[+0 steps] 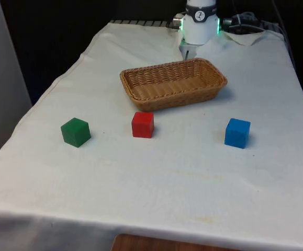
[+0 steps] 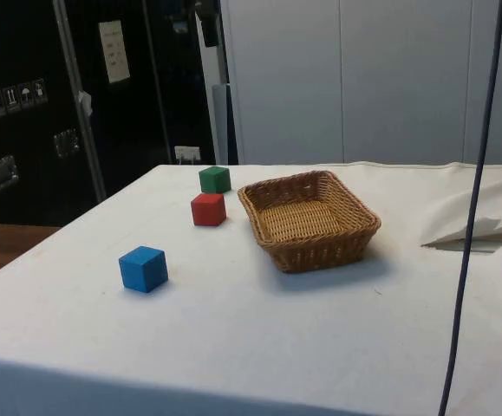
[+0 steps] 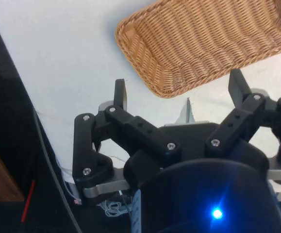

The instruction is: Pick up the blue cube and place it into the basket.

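With the gripper (image 3: pixel 179 90) spread empty behind the basket (image 1: pixel 173 82), the blue cube (image 1: pixel 237 132) sits apart at the front view's right, where a careless reach over the rim could knock the basket.

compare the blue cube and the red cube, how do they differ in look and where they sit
The blue cube is blue and the red cube is red. The red cube sits close in front of the woven wicker basket, while the blue cube sits further off toward the front view's right, apart from the basket. The red cube has the green cube on its other side; the blue cube ends the row. Both rest on the white cloth, untouched.
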Controlling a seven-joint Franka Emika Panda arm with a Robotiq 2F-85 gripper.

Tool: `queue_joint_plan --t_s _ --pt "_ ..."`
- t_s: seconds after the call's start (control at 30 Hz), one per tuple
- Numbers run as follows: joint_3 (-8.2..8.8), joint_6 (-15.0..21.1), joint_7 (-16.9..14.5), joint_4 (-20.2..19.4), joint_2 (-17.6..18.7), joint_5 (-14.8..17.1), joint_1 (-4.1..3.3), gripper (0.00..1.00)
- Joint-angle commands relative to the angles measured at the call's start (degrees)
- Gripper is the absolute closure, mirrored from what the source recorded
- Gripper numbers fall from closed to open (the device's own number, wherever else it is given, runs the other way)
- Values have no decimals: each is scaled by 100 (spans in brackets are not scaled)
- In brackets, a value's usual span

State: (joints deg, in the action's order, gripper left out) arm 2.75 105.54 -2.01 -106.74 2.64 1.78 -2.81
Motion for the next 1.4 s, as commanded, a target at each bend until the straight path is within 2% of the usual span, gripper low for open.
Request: queue_joint_plan --t_s 0.0,0.23,0.27,0.3,0.5,0.53,0.57,0.73,0.8,1.0,1.07,1.1,1.13,1.37 --pt "-23 6 74 0 0 -17 -23 0" --pt "-183 6 355 6 6 -86 -34 0" --pt "-166 0 269 0 0 -34 -6 0" --pt "-206 6 384 6 6 -92 -34 0" --pt "-350 6 590 11 17 -149 -40 0" --pt "-338 6 521 0 6 -97 -17 0" --pt "-390 6 653 11 23 -166 -40 0" --pt "-487 17 854 34 69 -241 -46 0" --pt "-498 23 819 11 46 -206 -29 0" --pt "-584 80 1100 126 195 -304 -57 0" --pt "-630 115 1209 195 286 -338 -57 0" --pt "-642 115 1157 172 258 -298 -34 0" --pt "-647 132 1249 223 321 -355 -57 0" --pt "-768 269 1530 441 630 -458 -74 0"
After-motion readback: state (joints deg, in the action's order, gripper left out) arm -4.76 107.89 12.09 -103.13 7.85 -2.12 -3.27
